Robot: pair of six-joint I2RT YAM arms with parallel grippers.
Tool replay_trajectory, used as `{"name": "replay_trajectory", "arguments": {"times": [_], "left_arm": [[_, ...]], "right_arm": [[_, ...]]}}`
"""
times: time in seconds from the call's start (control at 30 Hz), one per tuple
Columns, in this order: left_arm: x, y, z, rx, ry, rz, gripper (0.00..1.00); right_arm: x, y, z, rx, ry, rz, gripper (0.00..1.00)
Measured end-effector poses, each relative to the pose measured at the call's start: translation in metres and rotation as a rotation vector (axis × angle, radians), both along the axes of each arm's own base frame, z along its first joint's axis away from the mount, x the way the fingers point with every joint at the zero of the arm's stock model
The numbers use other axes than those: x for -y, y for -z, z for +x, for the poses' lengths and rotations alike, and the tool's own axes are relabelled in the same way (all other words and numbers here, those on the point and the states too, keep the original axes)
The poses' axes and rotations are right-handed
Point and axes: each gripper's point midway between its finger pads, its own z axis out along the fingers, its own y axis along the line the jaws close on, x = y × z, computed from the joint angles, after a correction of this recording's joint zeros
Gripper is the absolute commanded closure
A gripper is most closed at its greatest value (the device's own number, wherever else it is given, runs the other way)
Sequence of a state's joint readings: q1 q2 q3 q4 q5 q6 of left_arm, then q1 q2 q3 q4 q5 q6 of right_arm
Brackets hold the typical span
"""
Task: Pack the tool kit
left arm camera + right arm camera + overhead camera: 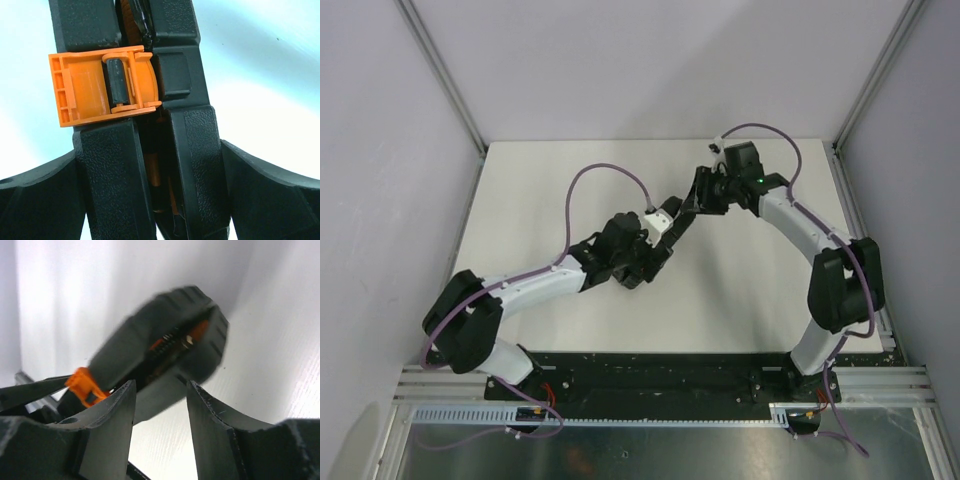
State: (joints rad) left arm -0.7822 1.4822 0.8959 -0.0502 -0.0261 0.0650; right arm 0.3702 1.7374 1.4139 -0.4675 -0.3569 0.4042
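The tool kit case (pixel 195 150) is black plastic, matt, with a fine pebbled grain. Its latch (pixel 85 92) is smooth orange plastic with a slight sheen. The counter (pixel 550 180) looks white, matt and smooth.

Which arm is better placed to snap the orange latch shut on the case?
Left: the left fingers straddle the case at the unfastened orange latch, while the right fingers are not holding it.
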Motion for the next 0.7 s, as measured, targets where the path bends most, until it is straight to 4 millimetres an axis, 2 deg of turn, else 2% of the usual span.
{"name": "replay_trajectory", "arguments": {"times": [0.07, 0.17, 0.3, 0.43, 0.7], "left_arm": [[0.003, 0.001, -0.004, 0.019, 0.049, 0.012, 0.79], [0.007, 0.001, -0.007, 0.040, 0.103, 0.022, 0.77], [0.009, 0.001, -0.008, 0.054, 0.139, 0.027, 0.73], [0.010, 0.001, -0.010, 0.062, 0.164, 0.030, 0.66], [0.011, 0.002, -0.011, 0.064, 0.175, 0.028, 0.53]], "right_arm": [[0.001, -0.015, 0.000, 0.034, -0.024, 0.052, 0.49], [0.003, -0.038, -0.010, 0.081, -0.095, 0.141, 0.49], [-0.002, -0.057, -0.022, 0.117, -0.193, 0.226, 0.48], [-0.013, -0.059, -0.040, 0.099, -0.295, 0.285, 0.48], [-0.033, -0.048, -0.073, 0.038, -0.435, 0.313, 0.48]]}}
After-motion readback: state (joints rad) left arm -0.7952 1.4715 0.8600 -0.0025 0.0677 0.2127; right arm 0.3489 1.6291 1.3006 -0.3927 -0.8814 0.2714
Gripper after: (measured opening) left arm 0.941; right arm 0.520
